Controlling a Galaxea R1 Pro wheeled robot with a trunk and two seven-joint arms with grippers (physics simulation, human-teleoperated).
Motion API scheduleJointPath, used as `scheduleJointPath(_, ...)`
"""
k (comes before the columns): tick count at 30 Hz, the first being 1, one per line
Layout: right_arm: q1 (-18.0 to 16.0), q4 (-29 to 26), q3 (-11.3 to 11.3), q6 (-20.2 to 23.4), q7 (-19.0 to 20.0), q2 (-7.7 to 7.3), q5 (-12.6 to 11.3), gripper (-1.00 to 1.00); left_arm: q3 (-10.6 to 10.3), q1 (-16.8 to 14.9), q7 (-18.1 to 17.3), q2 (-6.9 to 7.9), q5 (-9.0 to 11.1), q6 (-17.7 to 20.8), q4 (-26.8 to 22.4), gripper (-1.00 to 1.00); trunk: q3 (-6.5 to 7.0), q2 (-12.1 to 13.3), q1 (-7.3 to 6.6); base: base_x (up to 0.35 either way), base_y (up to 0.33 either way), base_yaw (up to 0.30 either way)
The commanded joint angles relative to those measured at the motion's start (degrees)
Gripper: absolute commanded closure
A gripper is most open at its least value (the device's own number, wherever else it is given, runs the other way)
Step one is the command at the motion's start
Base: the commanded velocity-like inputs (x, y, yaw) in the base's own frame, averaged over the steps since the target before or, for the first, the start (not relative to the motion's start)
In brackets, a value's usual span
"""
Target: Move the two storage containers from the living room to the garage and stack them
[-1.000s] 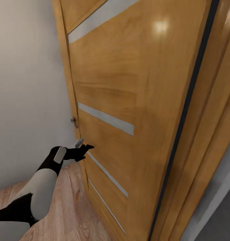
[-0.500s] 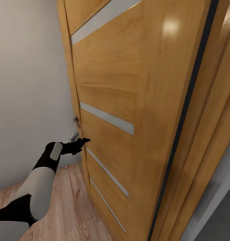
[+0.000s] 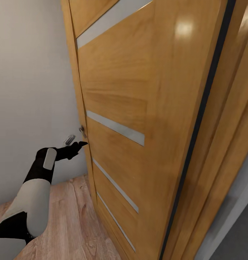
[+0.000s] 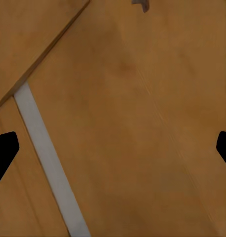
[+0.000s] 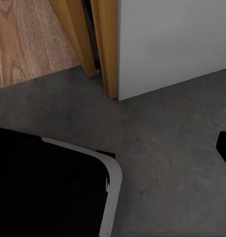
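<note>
The two storage containers are out of view. In the head view my left gripper reaches toward the edge of a wooden door, just below its small metal handle. The left wrist view looks flat onto the door panel, with the left gripper open and its two dark fingertips far apart at the frame edges; nothing is between them. In the right wrist view one dark fingertip of my right gripper hangs over the grey concrete floor.
The door has pale inlaid strips and stands beside a plain white wall. Light wood planks lie under my left arm. A door frame and white wall corner border the concrete. A black and grey robot part sits nearby.
My left arm has lifted and drawn left, from the lower door panel up to just under the handle. The head view shifted slightly at first, then held still.
</note>
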Motion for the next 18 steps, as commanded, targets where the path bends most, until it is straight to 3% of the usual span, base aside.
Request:
scheduleJointPath(1,0.0,0.0,0.0,0.0,0.0,0.00,0.0,-1.00,0.0,0.0,0.0,0.00,0.0,0.0,0.0,-1.00,0.00,0.0,0.00,0.000,0.000,0.000)
scheduleJointPath(18,0.0,-0.1,-0.2,-0.3,0.0,0.09,-0.3,-1.00,0.0,0.0,0.0,-0.01,0.0,0.0,0.5,-1.00,0.00,0.0,0.00,0.000,0.000,0.000)
